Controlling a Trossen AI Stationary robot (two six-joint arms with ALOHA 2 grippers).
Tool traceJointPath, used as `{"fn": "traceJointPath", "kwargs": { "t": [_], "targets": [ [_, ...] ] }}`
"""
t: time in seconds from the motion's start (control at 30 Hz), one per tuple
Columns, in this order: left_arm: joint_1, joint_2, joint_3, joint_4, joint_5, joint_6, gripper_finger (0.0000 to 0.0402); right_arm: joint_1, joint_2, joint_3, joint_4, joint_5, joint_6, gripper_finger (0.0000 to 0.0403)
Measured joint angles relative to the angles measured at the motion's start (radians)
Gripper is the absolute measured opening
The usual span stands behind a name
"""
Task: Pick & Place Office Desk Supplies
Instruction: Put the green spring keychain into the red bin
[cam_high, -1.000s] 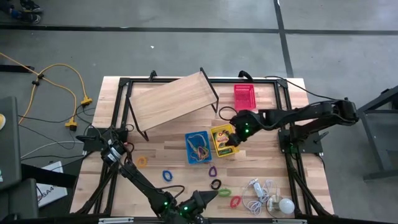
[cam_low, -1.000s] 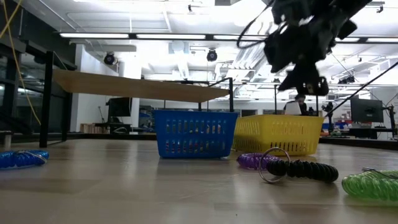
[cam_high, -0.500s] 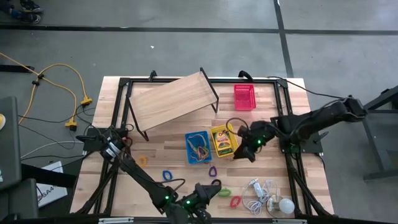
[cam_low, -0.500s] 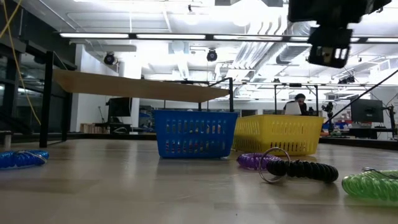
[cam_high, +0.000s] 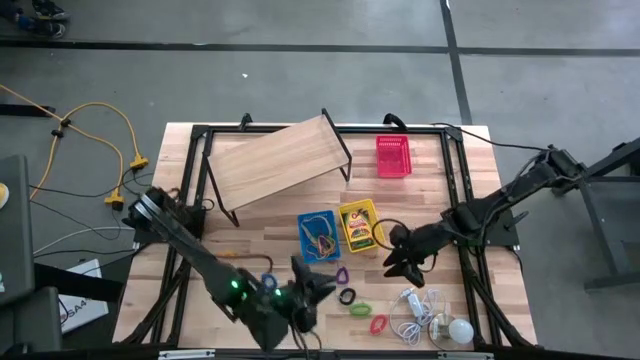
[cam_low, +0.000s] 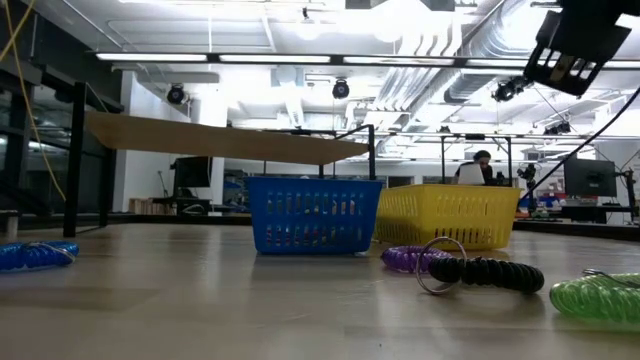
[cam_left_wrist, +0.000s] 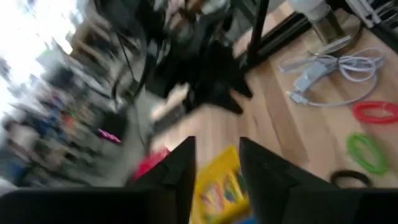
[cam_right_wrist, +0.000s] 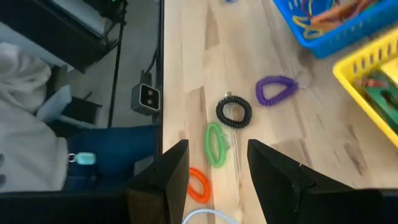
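Observation:
The yellow-green crayon box lies in the yellow basket, which stands beside the blue basket holding loops. The red basket stands at the far edge. Purple, black, green and red loops lie flat on the table near the front. My left gripper hovers open above the table just left of these loops, with nothing between its fingers. My right gripper hangs open and empty to the right of the yellow basket, above the table.
A tilted wooden board on black legs fills the far left. A white bulb with its cord lies at the near right corner. A blue loop lies beside the left arm. A black frame runs along the table's sides.
My right gripper has drawn away from above the yellow basket toward the table's near right, staying open. My left gripper has risen from the near edge and gone toward the baskets, rolling as it went. The baskets and loops have kept their places.

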Motion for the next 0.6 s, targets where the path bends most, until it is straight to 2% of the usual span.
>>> {"fn": "traceJointPath", "kwargs": {
  "t": [0.1, 0.27, 0.4, 0.6],
  "targets": [
    [0.02, -0.056, 0.0, -0.172, 0.053, -0.195, 0.0113, 0.042, 0.019, 0.0, 0.047, 0.038, -0.033, 0.0152],
    [0.026, -0.098, 0.0, -0.389, 0.059, -0.407, 0.0113, 0.088, 0.082, 0.0, 0.145, 0.061, -0.111, 0.0152],
    [0.014, -0.097, 0.0, -0.52, 0.064, -0.519, 0.0113, 0.1, 0.148, 0.0, 0.217, 0.063, -0.152, 0.0152],
    [0.009, -0.096, -0.033, -0.617, 0.067, -0.616, 0.0113, 0.109, 0.236, 0.0, 0.243, 0.072, -0.164, 0.0152]
  ]
}}
